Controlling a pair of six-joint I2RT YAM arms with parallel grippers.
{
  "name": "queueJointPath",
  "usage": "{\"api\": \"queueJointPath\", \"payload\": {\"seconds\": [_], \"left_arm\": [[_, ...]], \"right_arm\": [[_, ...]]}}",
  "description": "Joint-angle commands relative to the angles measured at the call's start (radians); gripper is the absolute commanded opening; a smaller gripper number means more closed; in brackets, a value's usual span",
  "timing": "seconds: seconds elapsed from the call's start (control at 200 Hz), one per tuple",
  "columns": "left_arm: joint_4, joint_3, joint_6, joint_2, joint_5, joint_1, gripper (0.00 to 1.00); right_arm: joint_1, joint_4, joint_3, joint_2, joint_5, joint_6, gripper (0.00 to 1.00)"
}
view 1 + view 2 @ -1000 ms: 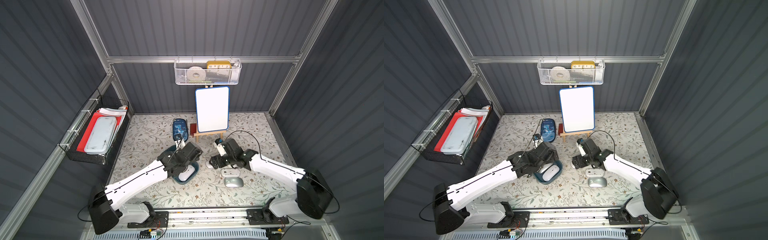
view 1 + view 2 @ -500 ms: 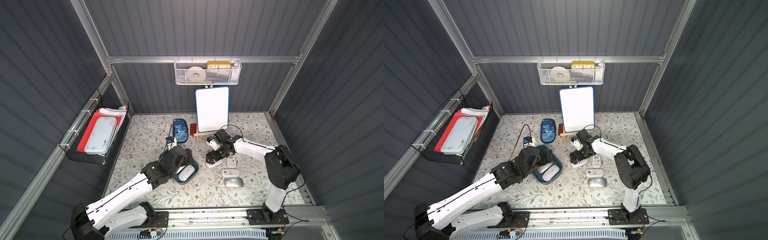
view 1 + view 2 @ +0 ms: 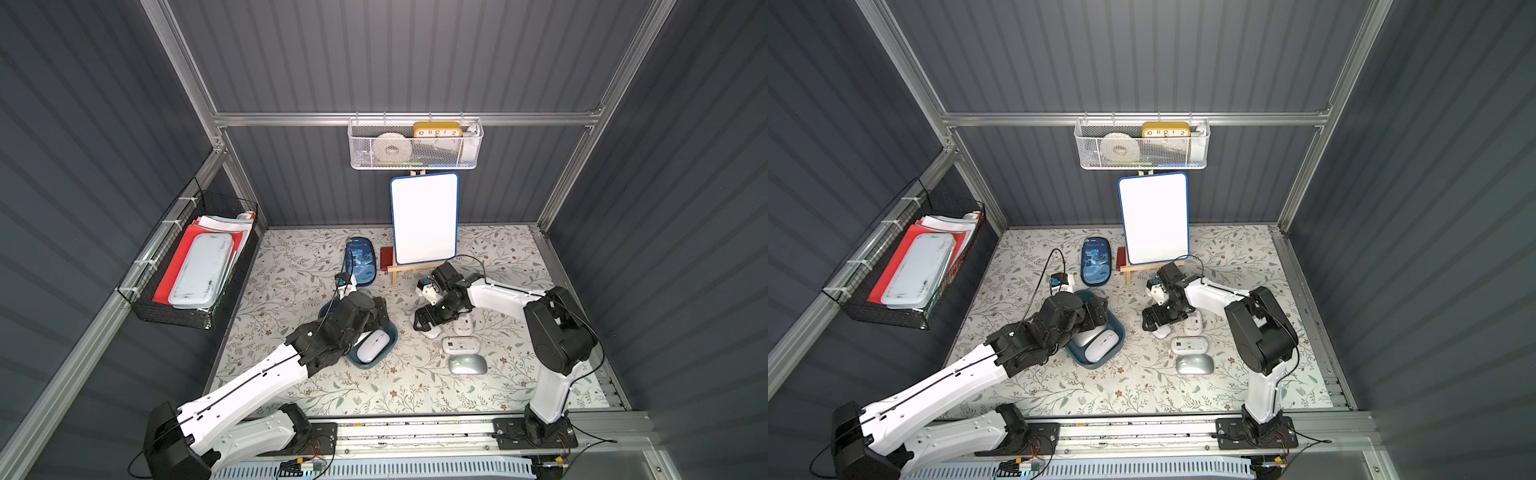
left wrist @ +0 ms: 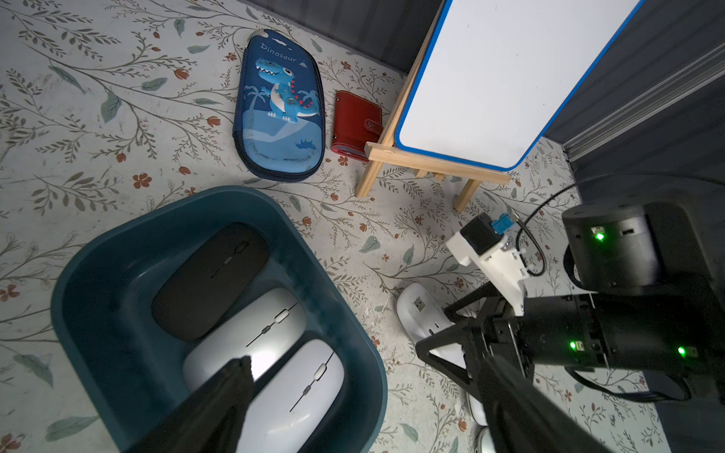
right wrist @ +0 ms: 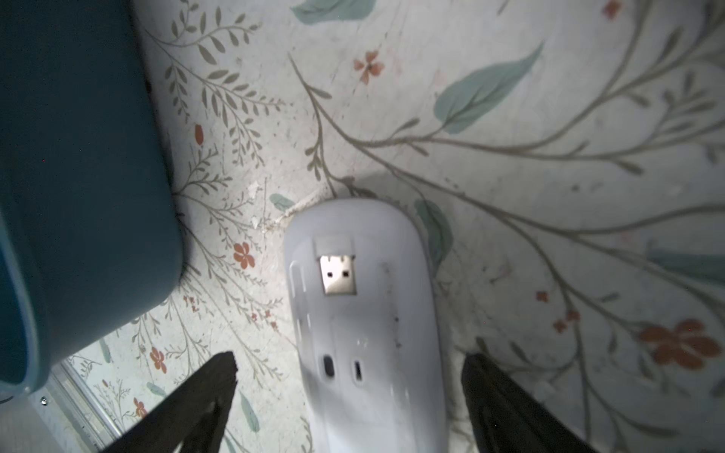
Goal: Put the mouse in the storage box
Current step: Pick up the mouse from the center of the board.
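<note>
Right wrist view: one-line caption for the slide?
Open right gripper straddles an upside-down white mouse on the floral mat, beside the teal storage box.
</note>
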State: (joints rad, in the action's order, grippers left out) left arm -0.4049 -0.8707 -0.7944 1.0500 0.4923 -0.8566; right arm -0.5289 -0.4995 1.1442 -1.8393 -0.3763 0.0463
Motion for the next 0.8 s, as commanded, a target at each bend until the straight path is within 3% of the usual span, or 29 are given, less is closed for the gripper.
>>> {"api": "queueJointPath", "payload": {"seconds": [0.0,0.18,0.315,0.795], "left_arm": [[0.009,0.015,0.021,-0.013,-0.009,0.003,0.95],[0.007,0.015,0.016,-0.013,-0.003,0.002,0.96],[0.005,0.016,0.014,-0.010,-0.001,0.002,0.96],[0.001,0.016,0.010,0.001,0.004,0.001,0.96]], "right_arm": [[-0.013,0.015,-0.041,0.025,0.015,0.093,0.93],[-0.073,-0.041,0.001,0.013,0.272,0.223,0.90],[-0.116,-0.073,0.037,-0.012,0.371,0.345,0.88],[-0.177,-0.100,0.122,-0.103,0.432,0.506,0.89]]}}
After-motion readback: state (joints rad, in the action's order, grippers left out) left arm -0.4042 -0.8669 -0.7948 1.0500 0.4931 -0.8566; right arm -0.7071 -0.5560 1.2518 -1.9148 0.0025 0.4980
